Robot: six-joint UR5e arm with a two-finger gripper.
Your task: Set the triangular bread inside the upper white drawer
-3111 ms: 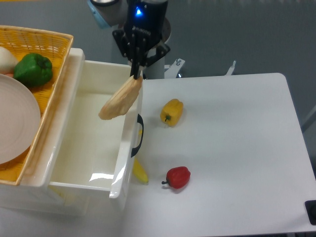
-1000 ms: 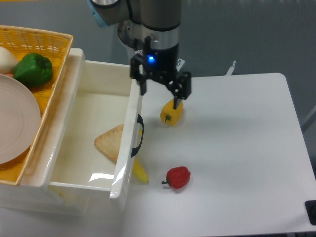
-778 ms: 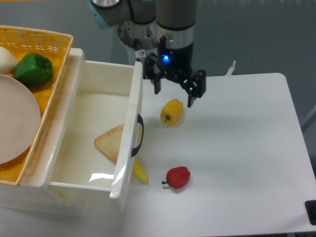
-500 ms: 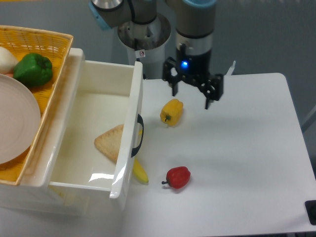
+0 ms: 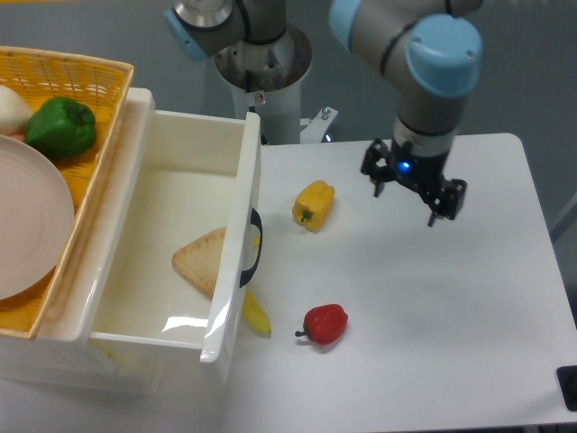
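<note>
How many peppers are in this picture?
3. A green pepper sits in the wicker basket at upper left; a yellow pepper and a red pepper lie on the table. Others may be hidden.

Bread in drawer.

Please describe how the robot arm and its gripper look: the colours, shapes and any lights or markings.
The arm is made of grey metallic tubes with round light-blue caps on the joints. Its grey cylindrical base carries a small white label with a red mark. The gripper is black, with two thin black fingers and a small blue light glowing on its body. No loose cables show.
</note>
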